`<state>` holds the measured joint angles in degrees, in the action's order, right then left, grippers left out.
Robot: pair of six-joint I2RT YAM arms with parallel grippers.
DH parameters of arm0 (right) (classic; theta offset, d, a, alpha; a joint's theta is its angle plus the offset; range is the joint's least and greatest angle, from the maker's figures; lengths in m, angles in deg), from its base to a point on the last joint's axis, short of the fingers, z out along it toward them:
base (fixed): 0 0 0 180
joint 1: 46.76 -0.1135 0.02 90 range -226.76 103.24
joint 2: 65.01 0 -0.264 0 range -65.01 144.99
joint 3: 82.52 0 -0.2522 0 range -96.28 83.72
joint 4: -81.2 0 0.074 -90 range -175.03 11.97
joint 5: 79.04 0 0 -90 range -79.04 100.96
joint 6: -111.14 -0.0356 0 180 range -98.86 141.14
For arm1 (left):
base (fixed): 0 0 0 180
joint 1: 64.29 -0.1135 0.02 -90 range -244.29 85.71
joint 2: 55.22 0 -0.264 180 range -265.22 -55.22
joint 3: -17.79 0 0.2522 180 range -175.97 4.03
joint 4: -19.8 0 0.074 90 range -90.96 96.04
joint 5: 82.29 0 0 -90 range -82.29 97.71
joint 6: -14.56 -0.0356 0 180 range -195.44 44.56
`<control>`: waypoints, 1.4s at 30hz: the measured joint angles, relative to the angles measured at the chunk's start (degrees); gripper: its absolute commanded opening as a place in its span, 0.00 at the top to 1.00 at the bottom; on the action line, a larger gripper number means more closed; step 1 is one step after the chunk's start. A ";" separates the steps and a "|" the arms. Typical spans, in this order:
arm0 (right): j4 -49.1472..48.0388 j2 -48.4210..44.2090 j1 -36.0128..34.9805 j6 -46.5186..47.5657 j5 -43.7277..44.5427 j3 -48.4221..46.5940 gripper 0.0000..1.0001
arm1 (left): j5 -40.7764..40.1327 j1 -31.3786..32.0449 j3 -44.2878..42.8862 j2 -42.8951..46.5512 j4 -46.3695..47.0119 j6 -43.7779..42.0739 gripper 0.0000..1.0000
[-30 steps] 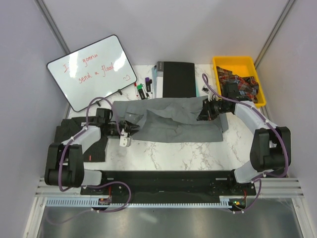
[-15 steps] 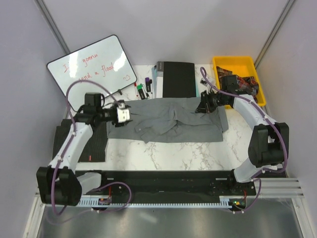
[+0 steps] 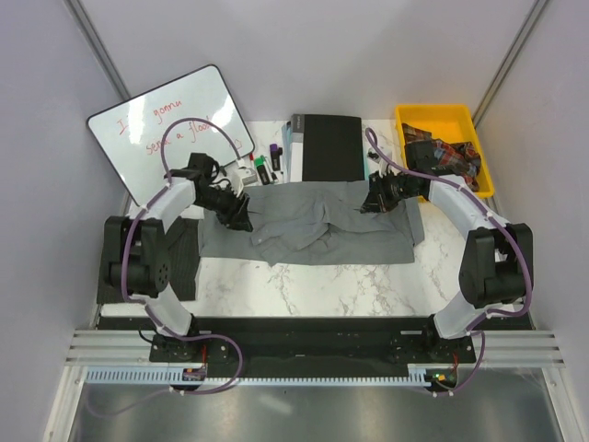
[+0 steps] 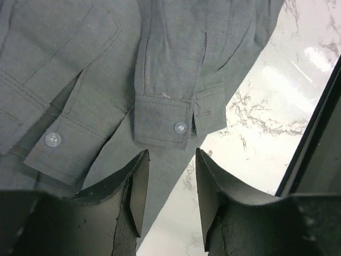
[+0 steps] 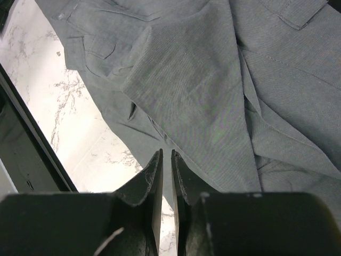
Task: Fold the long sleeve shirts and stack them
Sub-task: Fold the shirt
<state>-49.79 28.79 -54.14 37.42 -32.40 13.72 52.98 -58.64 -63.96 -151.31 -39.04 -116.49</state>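
Observation:
A plain mid-grey long sleeve shirt (image 3: 313, 228) lies spread and rumpled across the middle of the marble table. My left gripper (image 3: 241, 216) hovers over its left part, open and empty. In the left wrist view (image 4: 170, 154) its jaws stand apart just above the shirt's edge, with two buttoned cuffs (image 4: 165, 120) ahead. My right gripper (image 3: 368, 204) is over the shirt's upper right. In the right wrist view (image 5: 166, 154) its jaws are almost together with no cloth between them, above the grey fabric (image 5: 213, 80). A dark folded shirt (image 3: 184, 265) lies at the left, partly under my left arm.
A whiteboard (image 3: 170, 129) leans at the back left. Markers (image 3: 265, 166) and a black book with a teal edge (image 3: 331, 147) lie behind the shirt. A yellow bin (image 3: 405, 115) of dark items stands at the back right. Bare marble (image 3: 368, 285) shows in front of the shirt.
The lifted shirt was lowered and now lies flat. My left gripper turned round above the shirt's back-left part. My right gripper shifted slightly back.

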 measured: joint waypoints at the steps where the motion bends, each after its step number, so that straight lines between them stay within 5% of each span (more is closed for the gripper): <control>1: 0.00 0.00 0.00 0.00 0.00 0.00 0.82 | -0.70 0.39 -1.18 -1.97 -0.42 1.99 0.52; 12: -0.04 0.00 0.00 -1.49 0.83 0.00 0.81 | -1.68 3.26 -13.09 -14.86 -1.51 11.32 0.47; 26: -1.07 0.02 0.00 -4.55 2.29 -1.14 0.79 | -1.73 5.60 -16.11 -23.43 -3.17 12.70 0.44; 29: -1.18 0.02 0.00 -4.92 2.32 -1.14 0.79 | -1.70 5.75 -16.11 -23.45 -3.28 12.68 0.50; 35: -1.18 0.02 0.00 -4.94 2.49 -1.14 0.79 | -1.70 5.75 -16.13 -23.41 -4.07 12.61 0.88; 42: -1.03 0.00 0.00 -4.52 2.75 -1.14 0.80 | -3.72 5.75 -19.78 -23.08 -8.94 12.02 0.98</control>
<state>-50.82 28.79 -54.14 32.89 -29.64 12.59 49.27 -52.89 -83.74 -174.39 -47.98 -104.47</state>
